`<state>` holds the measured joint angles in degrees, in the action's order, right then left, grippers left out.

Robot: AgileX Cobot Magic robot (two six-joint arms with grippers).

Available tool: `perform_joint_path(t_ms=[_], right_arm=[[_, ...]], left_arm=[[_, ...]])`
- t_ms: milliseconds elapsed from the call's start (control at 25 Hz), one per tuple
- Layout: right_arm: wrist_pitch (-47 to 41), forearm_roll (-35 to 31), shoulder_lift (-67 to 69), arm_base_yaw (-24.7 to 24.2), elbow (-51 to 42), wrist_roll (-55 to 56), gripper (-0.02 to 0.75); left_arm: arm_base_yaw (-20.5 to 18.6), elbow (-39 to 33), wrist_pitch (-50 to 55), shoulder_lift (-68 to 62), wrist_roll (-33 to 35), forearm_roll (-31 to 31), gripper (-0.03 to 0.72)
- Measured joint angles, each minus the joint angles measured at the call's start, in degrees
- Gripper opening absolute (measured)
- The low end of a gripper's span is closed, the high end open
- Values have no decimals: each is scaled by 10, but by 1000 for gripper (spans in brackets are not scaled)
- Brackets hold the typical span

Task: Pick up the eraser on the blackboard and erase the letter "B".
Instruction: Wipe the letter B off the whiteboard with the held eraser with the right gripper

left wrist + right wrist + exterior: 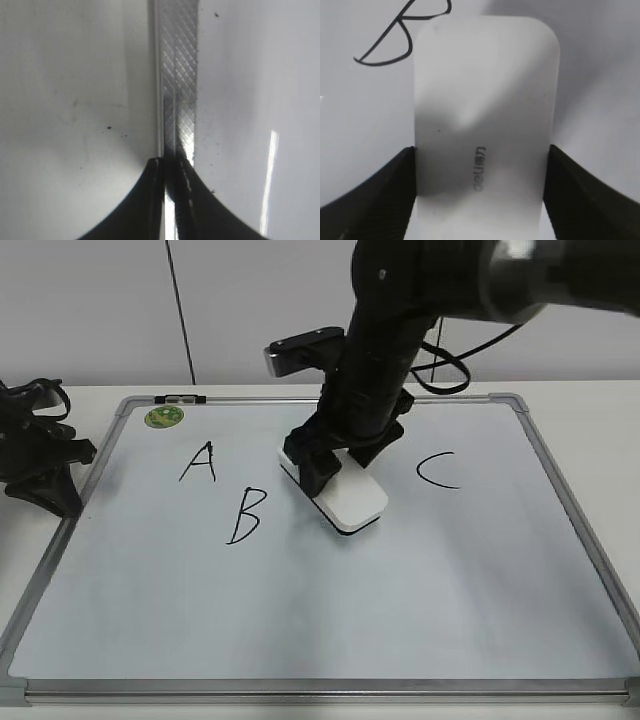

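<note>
The blackboard [330, 620] lies flat on the pale worktop [590, 430]. Near its centre the right gripper [345, 455] is clamped on the eraser [340, 492], one finger against each long side; the eraser is held above the board surface. The letter "B" [246, 515] lies just beside the eraser at 9 o'clock, unsmudged. Farther back, "A" [199, 462] stands at 11 o'clock and "C" [437, 470] at 3 o'clock. The left gripper [172, 165], fingers pressed together, rests over the board's left frame [179, 75].
</note>
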<state>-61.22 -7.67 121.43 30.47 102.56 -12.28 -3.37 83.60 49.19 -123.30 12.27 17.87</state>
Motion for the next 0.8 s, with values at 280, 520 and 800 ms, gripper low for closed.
perform_joint_path(t_ms=[280,520,800], right_arm=[[-18,22,122,5,133,0,546],[-18,39,167,15,183,0,546],[-7,57,170,38,187,-3,546]], left_arm=[[0,0,1,0,0,0,36],[0,0,1,0,0,1,36],[0,0,1,0,0,3,38]])
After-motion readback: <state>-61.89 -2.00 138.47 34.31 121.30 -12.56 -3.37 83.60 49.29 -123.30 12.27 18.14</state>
